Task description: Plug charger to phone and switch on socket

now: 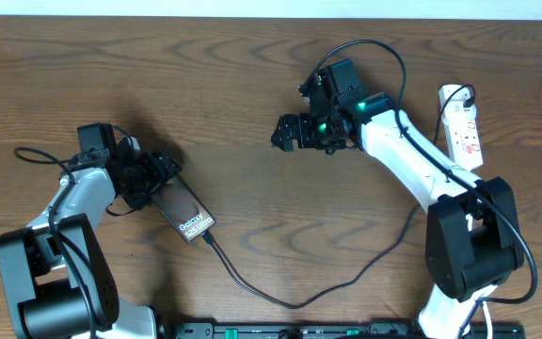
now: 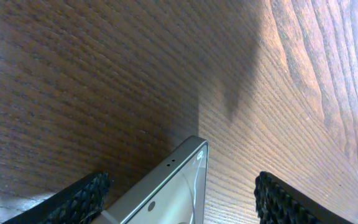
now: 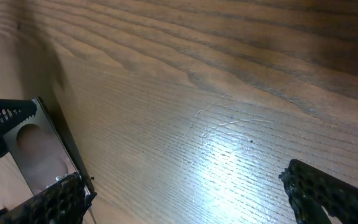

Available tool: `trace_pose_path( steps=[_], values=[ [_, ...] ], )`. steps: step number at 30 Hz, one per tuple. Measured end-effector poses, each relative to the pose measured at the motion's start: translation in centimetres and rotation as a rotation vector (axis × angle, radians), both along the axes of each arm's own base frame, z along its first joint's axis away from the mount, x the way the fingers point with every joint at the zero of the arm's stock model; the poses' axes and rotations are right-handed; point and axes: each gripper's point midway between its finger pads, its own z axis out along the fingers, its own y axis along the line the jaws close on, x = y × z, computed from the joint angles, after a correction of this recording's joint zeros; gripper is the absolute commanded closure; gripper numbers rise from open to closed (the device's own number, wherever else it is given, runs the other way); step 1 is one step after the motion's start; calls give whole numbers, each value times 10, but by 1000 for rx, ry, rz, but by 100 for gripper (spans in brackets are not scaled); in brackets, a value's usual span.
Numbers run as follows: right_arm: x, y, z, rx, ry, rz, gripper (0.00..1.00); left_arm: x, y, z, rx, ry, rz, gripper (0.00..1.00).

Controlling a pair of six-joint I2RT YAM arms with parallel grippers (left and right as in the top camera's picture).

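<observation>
**Entry: phone-charging set, two arms at the table (image 1: 252,56)**

- **Phone** (image 1: 184,213): lies flat at 8 o'clock of the overhead view, with its long axis running from 10 to 4 o'clock.
- **Charger** (image 1: 299,303): the thin black cable meets the phone's 4 o'clock end, loops toward 6 o'clock, then climbs toward the right arm (image 1: 422,165).
- **Socket** (image 1: 461,127): white strip at the 2 o'clock edge.
- **Left jaws:** spread, straddling the phone's 10 o'clock end. One pad (image 2: 79,199) sits close to the phone's edge and the other (image 2: 284,199) stands apart. No pinch is evident.
- **Right jaws:** spread wide and empty, over bare table near 12 o'clock, well apart from the socket.

**Hazards (judged):**
- An off-centre squeeze or a lift by the left jaws could twist the phone and pull the connector loose.
- The right arm, swinging toward 2 o'clock, could snag the slack cable loop.
- A sideways push on the switch could slide the light strip instead of toggling it.

**Not legible:**
- Whether the connector is fully seated or only touching the phone.
- Where the charger's plug end goes, as it is lost behind the right arm.
- The switch position, which is too small to read.
- A shiny plate (image 3: 39,149) at 9 o'clock of the right wrist view, identity unclear.
- Most of the phone in the left wrist view, where only one corner shows.
</observation>
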Motion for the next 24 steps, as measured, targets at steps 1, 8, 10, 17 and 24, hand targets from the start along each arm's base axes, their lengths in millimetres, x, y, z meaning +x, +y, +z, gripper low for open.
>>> trace_pose_path(
  steps=[1,8,10,17,24],
  values=[
    [0,0,0,0,0,0,1,0,0,0,0,1,3,22],
    [0,0,0,0,0,0,1,0,1,0,-1,6,17,22],
    [0,0,0,0,0,0,1,0,1,0,-1,9,24,22],
    [0,0,0,0,0,0,1,0,2,0,-1,20,41,22],
    [0,0,0,0,0,1,1,-1,3,-1,5,28,44,21]
  ],
)
